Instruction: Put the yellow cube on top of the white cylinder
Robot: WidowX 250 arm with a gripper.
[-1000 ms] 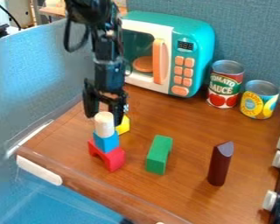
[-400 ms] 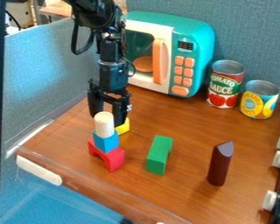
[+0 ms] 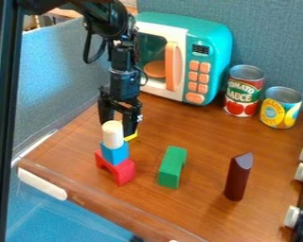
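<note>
Gripper (image 3: 119,127) shifted slightly right, left-center of frame, fingers apart. Yellow cube (image 3: 132,136) now mostly hidden behind its right-hand finger in frame.

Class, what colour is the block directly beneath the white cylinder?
Blue, in the camera view.

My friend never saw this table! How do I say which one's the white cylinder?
Start at the teal toy microwave at the back, then come forward to the red arch block. A blue cube sits on it, and the white cylinder stands on top of that. It's pale and round-sided, while the long green block nearby rests right on the brown table.
</note>
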